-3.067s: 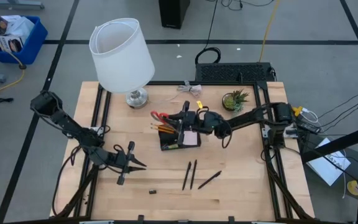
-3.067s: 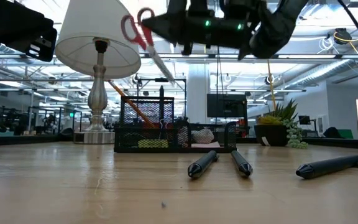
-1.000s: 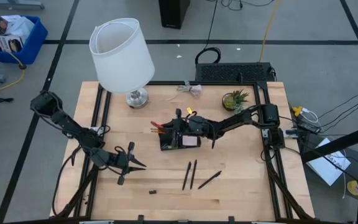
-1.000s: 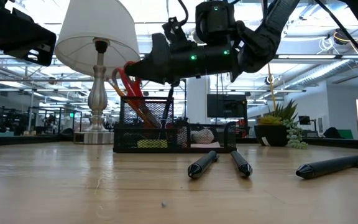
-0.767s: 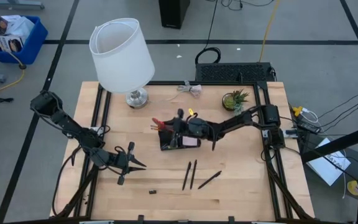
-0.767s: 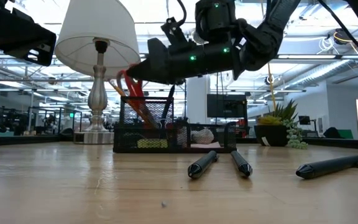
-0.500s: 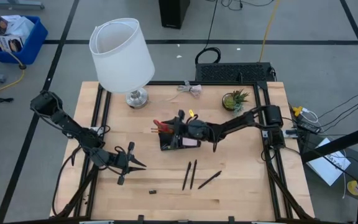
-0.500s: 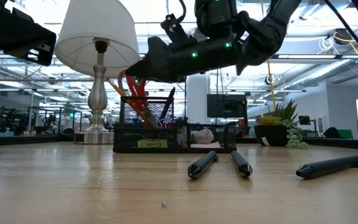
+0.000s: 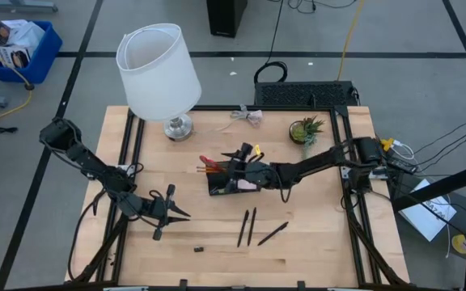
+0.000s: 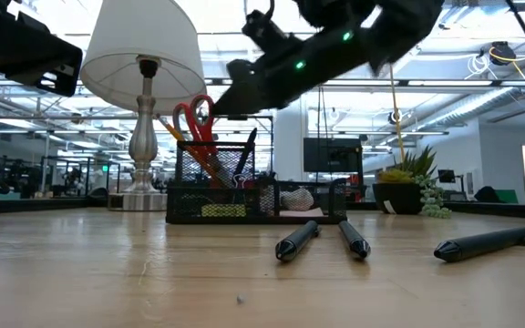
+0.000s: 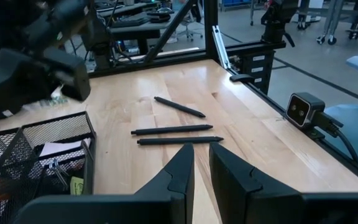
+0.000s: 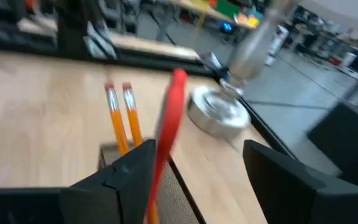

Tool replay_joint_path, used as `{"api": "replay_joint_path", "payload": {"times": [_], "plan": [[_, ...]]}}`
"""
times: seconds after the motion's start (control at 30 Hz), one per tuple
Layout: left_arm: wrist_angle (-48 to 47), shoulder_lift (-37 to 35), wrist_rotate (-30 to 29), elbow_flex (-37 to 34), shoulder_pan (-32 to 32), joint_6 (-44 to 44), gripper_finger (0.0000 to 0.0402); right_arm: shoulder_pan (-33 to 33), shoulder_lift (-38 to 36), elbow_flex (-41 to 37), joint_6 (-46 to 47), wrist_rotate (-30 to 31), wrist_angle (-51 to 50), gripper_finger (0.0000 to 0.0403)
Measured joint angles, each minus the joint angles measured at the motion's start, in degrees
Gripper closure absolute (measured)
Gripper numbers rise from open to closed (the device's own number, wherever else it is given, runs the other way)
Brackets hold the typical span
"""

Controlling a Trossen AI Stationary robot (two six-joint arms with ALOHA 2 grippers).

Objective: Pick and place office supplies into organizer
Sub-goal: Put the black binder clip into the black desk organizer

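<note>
The black mesh organizer (image 9: 235, 184) stands mid-table. The red-handled scissors (image 10: 194, 123) stand blades-down in its tall cup beside orange pencils (image 9: 209, 169), with a pink sticky pad (image 9: 247, 184) in the tray. My right gripper (image 9: 235, 162) hovers open over the cup. In its wrist view the red handle (image 12: 169, 118) rises between the spread fingers (image 12: 278, 180), apparently untouched. Two black pens (image 9: 247, 227) and a third (image 9: 273, 234) lie on the table nearer the front, and a dark bit (image 9: 201, 249) lies at front centre. My left gripper (image 9: 180, 212) waits part open at front left.
A white-shaded lamp (image 9: 160, 73) stands at the far left, its metal base (image 12: 219, 112) just beyond the organizer. A small potted plant (image 9: 306, 129) stands at the far right. Bare wood lies between the pens and the left gripper (image 11: 201, 165).
My right gripper has come down over the cup and opened its fingers. The scissors, which a second ago were under the gripper over the cup, now stand in the cup on their own with their red handles showing.
</note>
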Motion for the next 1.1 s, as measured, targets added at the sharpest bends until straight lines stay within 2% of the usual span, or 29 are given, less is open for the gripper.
{"api": "replay_joint_path", "payload": {"times": [0.13,0.33,0.43,0.57,0.67,0.83,0.97,1.1], "plan": [[-0.78,0.00,-0.02,0.00,0.00,0.09,0.0346,3.21,-3.96,0.00,1.42,3.17,-9.57,0.0175],[-0.40,0.00,0.00,0.02,0.00,-0.82,0.0346,8.15,-7.87,0.02,7.22,3.09,-19.32,0.0178],[2.23,-0.01,0.07,0.09,0.00,-6.36,0.0346,10.23,-8.41,0.02,10.82,3.20,-22.51,0.0180],[-1.73,0.04,2.70,0.22,-0.62,-14.70,0.0335,12.39,-8.41,0.02,14.13,3.20,-24.44,0.0182],[-2.41,0.52,3.00,0.23,-2.21,-21.44,0.0310,13.33,-8.41,0.02,16.80,3.20,-26.73,0.0182],[-2.41,3.98,-0.60,1.21,-5.88,-29.08,0.0235,13.84,-8.39,-0.44,20.76,3.29,-29.67,0.0182],[-2.48,9.56,-1.47,5.00,-7.72,-29.48,0.0181,13.83,-8.35,-3.56,23.19,4.23,-29.85,0.0182],[-5.87,15.57,-1.47,10.94,-8.51,-26.53,0.0156,13.66,-8.35,-6.96,25.68,8.97,-29.39,0.0182]]}}
